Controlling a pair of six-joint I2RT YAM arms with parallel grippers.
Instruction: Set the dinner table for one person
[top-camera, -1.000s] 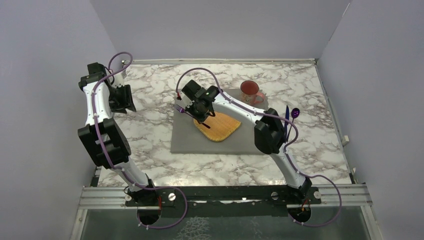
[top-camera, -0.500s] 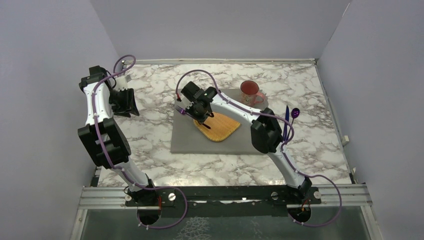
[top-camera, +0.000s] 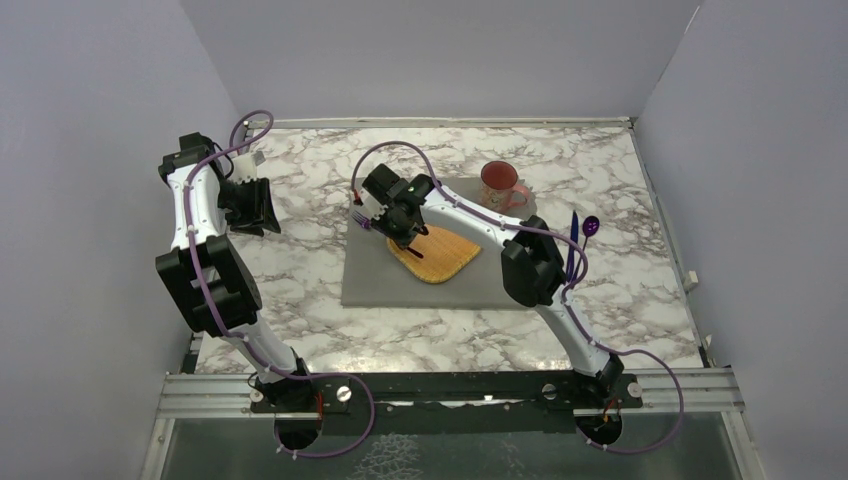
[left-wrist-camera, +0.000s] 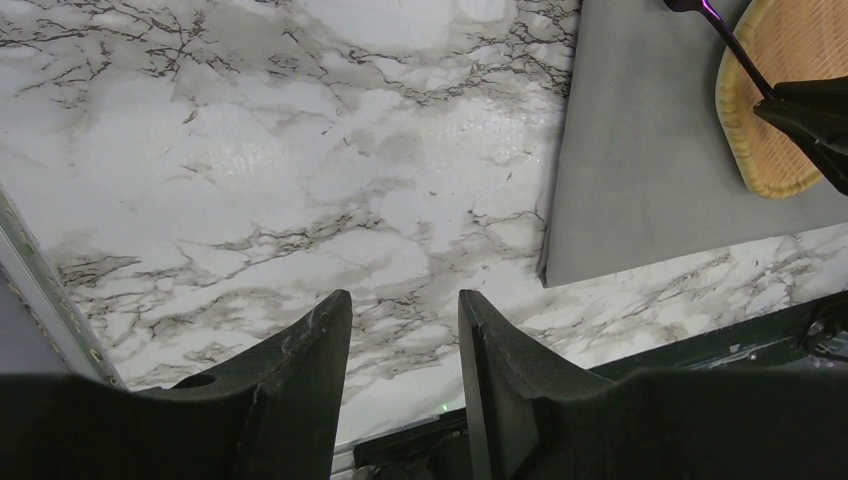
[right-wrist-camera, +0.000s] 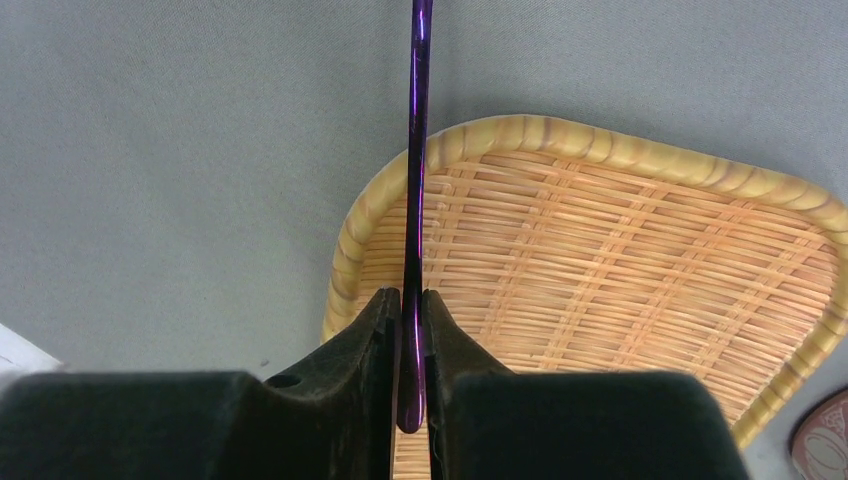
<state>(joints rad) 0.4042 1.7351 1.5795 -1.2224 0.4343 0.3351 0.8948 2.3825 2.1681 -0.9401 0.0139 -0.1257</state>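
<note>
While the marble dinner table (top-camera: 300, 260) fills the bay ahead of the arm bases, I note its centre carries the grey placemat (top-camera: 370, 285), with a woven bamboo plate (top-camera: 450, 258) on it and a pink mug (top-camera: 500, 183) at the mat's far right corner. The right gripper (right-wrist-camera: 411, 300), fingers nearly together, pinches the purple fork (right-wrist-camera: 416, 150) by its handle over the plate's left rim, so I judge fork placement underway. The knife (top-camera: 573, 240) and spoon (top-camera: 590, 227) lie on marble right of the mat, not yet set; the left gripper (left-wrist-camera: 400, 310) hangs partly open, empty.

Left end effector (left-wrist-camera: 405, 302) agape, right (right-wrist-camera: 411, 296) clamped
</note>
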